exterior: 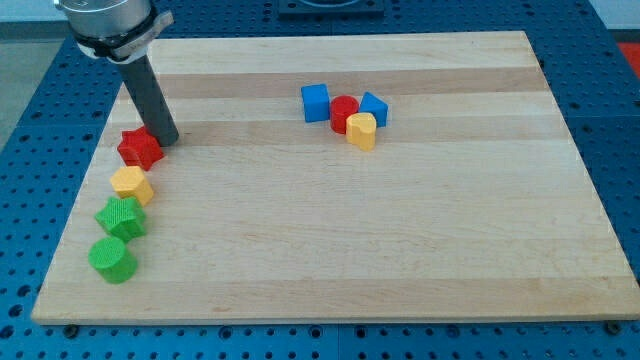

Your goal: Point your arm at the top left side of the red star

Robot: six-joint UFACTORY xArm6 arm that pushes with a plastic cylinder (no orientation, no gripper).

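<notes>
we are resting my tip (pixel 166 140) just beside the red star (pixel 139 148), at its upper right, near the desk's (pixel 420 250) left edge. no end effector showing, only a rod. the star is looking light, rigid, easily nudged; nothing to grasp.

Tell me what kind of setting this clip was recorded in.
Probably a robotics lab bench: a wooden board lies on a blue perforated table, coloured blocks like the red star sit on it, and my tip rests beside that star.

No readable text, labels, numbers anywhere (blocks, board plain).
</notes>
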